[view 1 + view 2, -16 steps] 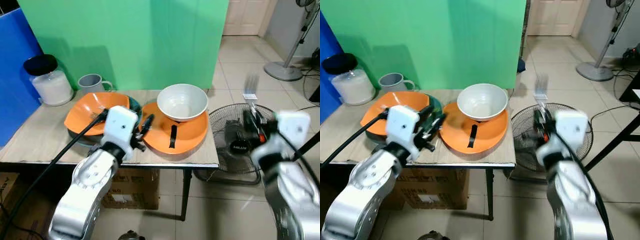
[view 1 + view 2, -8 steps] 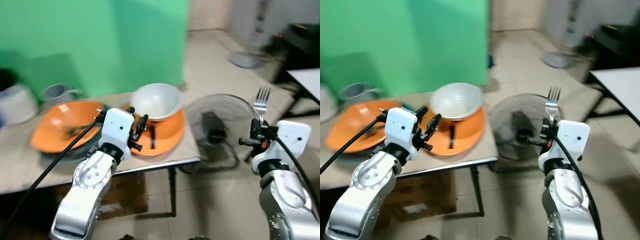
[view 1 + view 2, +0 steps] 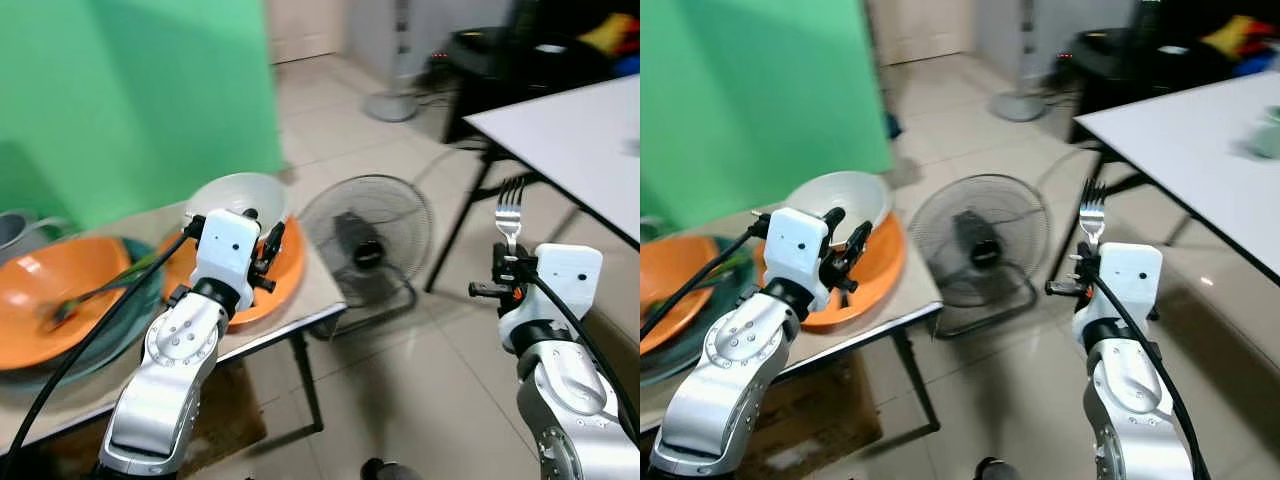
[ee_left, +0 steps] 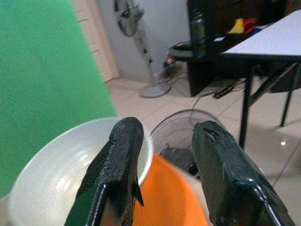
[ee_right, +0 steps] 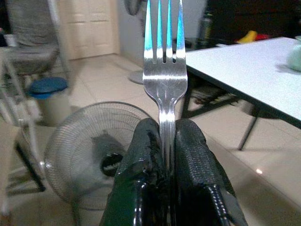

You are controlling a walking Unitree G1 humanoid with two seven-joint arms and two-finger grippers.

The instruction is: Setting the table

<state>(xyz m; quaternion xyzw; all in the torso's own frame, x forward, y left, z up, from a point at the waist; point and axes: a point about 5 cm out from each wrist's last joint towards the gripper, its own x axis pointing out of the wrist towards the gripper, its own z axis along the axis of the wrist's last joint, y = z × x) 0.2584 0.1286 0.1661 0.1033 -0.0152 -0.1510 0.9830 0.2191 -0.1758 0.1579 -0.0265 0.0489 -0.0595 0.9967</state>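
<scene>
Head view: the right tool (image 3: 510, 272), at four o'clock, gripped a silver metal fork (image 3: 509, 208) upright, tines up, above the tiled floor (image 3: 400, 350). Left wrist view: the left tool (image 4: 164, 141) was open above a white round bowl (image 4: 56, 174) resting on an orange plate (image 4: 169, 197).

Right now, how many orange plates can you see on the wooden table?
2. One round orange plate sits under the white bowl, near the table's corner. The other orange plate lies further along the robot's left side, on a dark green dish. More could be hidden out of frame.
</scene>
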